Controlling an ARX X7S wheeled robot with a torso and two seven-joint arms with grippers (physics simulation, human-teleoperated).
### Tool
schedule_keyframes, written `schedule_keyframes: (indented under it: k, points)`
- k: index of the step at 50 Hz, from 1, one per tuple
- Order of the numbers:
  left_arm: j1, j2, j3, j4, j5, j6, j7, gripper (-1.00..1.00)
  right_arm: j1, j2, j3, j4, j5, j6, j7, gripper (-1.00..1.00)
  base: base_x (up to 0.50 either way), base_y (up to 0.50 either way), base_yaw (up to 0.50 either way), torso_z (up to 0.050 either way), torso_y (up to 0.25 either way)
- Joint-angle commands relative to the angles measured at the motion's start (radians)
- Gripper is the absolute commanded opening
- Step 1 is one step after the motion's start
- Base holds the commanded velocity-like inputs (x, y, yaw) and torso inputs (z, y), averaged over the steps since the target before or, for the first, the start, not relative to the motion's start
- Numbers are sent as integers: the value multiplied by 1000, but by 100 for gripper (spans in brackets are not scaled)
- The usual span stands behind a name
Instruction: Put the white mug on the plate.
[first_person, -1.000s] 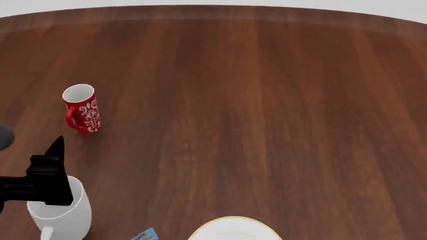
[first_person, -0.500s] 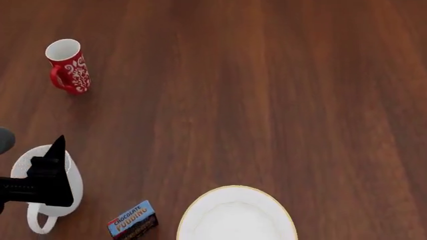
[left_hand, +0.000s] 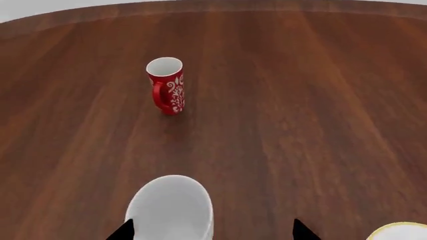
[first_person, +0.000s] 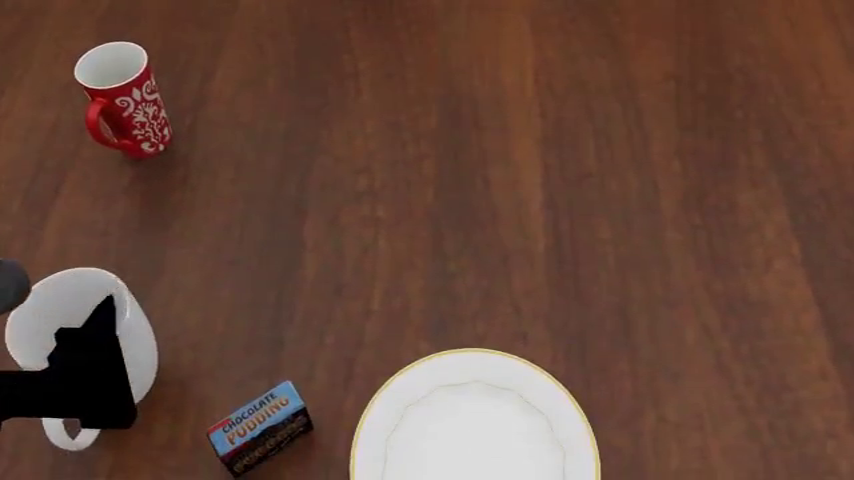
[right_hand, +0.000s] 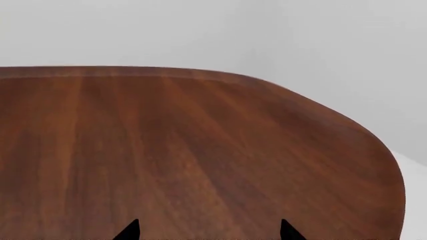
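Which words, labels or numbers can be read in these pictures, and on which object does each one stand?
"CHOCOLATE PUDDING": on the top of the small blue box, lying on the table between the white mug and the plate.
Smaller print on that box: too small to read.
The red mug carries only a white floral pattern, no text.

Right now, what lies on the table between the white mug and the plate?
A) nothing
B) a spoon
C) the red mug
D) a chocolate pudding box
D: in the head view a small pudding box lies on the wood between the white mug and the plate.
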Motion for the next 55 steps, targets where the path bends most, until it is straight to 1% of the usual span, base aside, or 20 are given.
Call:
schedule_keyframes:
  k: [1, 9, 13, 15, 19, 22, 36, 44, 55]
  points:
    - [1, -3, -6, -58, -159, -51, -203, 100, 2, 4, -4, 26, 6, -20, -3, 100, 0, 0, 0, 0, 0]
    - [26, -12, -6, -109, -238, -36, -318, 100, -2, 4, -4, 49, 11, -44, -7, 100, 0, 0, 0, 0, 0]
    - [30, -17, -2, -122, -223, -30, -319, 100, 3, 4, -10, 51, 12, -41, -4, 100, 0, 0, 0, 0, 0]
    - [34, -14, -7, -148, -226, -20, -303, 100, 4, 4, -12, 52, 13, -40, -3, 100, 0, 0, 0, 0, 0]
    - [31, -15, 0, -190, -175, -8, -278, 100, 5, 5, -17, 58, 14, -43, -3, 100, 0, 0, 0, 0, 0]
    - [20, -23, 23, -232, -113, -4, -235, 100, 5, 6, -17, 60, 16, -44, -2, 100, 0, 0, 0, 0, 0]
    - [-33, -36, 139, -366, 42, 27, -69, 100, 12, 16, -22, 57, 25, -37, 3, 100, 0, 0, 0, 0, 0]
    - [-40, -48, 190, -398, 104, 55, -8, 100, 14, 18, -25, 60, 28, -36, 7, 100, 0, 0, 0, 0, 0]
    - [-30, -61, 231, -441, 156, 84, 43, 100, 7, 21, -26, 67, 30, -46, 11, 100, 0, 0, 0, 0, 0]
